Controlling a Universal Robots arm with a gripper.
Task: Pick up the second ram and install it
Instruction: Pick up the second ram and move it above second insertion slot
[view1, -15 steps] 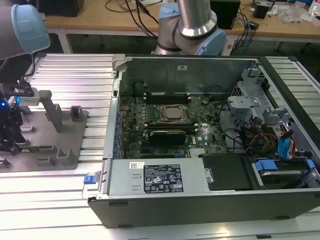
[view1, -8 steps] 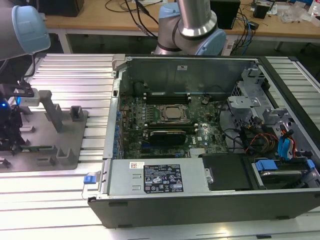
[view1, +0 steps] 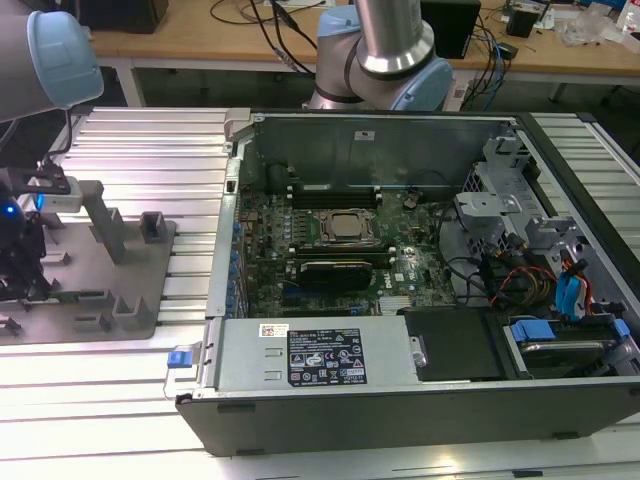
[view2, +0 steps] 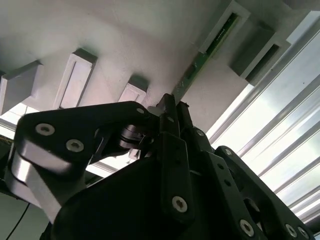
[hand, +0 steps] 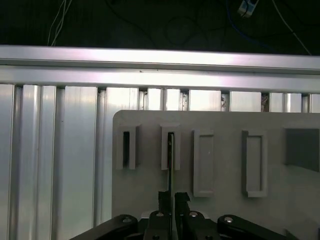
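The second ram (hand: 170, 162) is a thin green stick seen edge-on, standing in a narrow slot of the grey holder plate (hand: 280, 200). In the second wrist view its green edge (view2: 201, 61) runs from the slot down to my black fingertips. My gripper (hand: 171, 199) sits over the stick's near end, with one finger on each side not yet closed on it. The stick still rests in its slot. In the exterior view my gripper (view1: 22, 268) hangs low over the holder plate (view1: 140, 300) at that view's left, well away from the open computer case (view1: 400, 130).
Several other raised slots (hand: 252, 162) and a tall post (view1: 105, 220) stand on the holder plate. In the case lie the motherboard with its processor (view1: 345, 227), dark memory slots (view1: 330, 190), a black card (view1: 335, 270) and a power supply (view1: 320, 355). Ribbed aluminium table (view1: 130, 145) lies around.
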